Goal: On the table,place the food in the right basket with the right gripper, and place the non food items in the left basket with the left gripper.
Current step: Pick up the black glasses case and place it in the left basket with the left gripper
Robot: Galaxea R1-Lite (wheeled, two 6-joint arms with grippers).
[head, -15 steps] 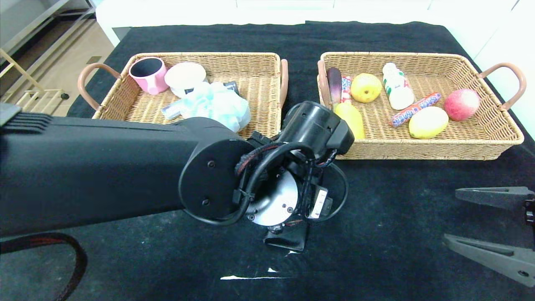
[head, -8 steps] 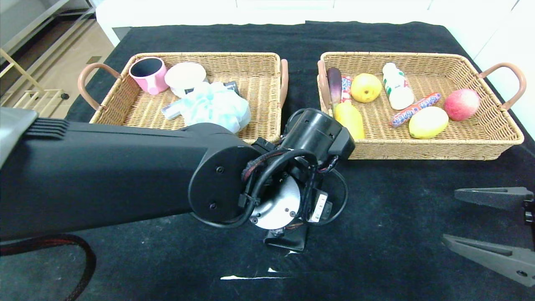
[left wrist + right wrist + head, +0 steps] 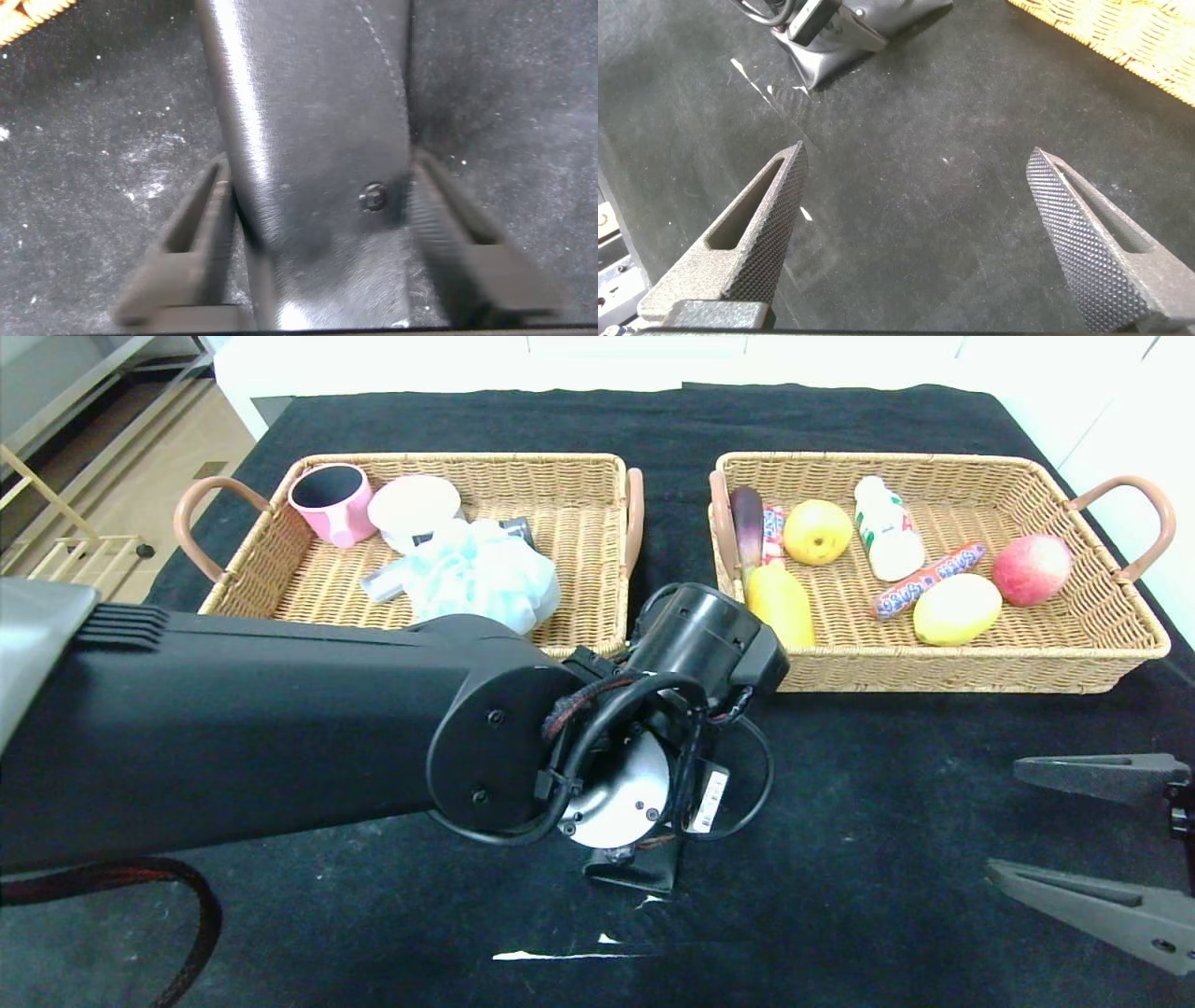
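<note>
Black left pincer [image 3: 313, 243], reaching steeply down, closes around a dark object [image 3: 318, 140]; right pincer [image 3: 924, 243] spread.

**Hidden and cut-off parts**

The left gripper [image 3: 635, 873] is mostly hidden under its own arm in the head view. The black object [image 3: 313, 177] between its fingers is cut by the picture's edges. The right gripper [image 3: 1097, 859] is cut at the right edge.

A black leather-like item [image 3: 318, 159], flat with a small round stud, lies on the counter in front of the gap between the left basket [image 3: 579, 523] and the right basket [image 3: 1074, 644], with the left end effector [image 3: 322, 252] straddling it.
</note>
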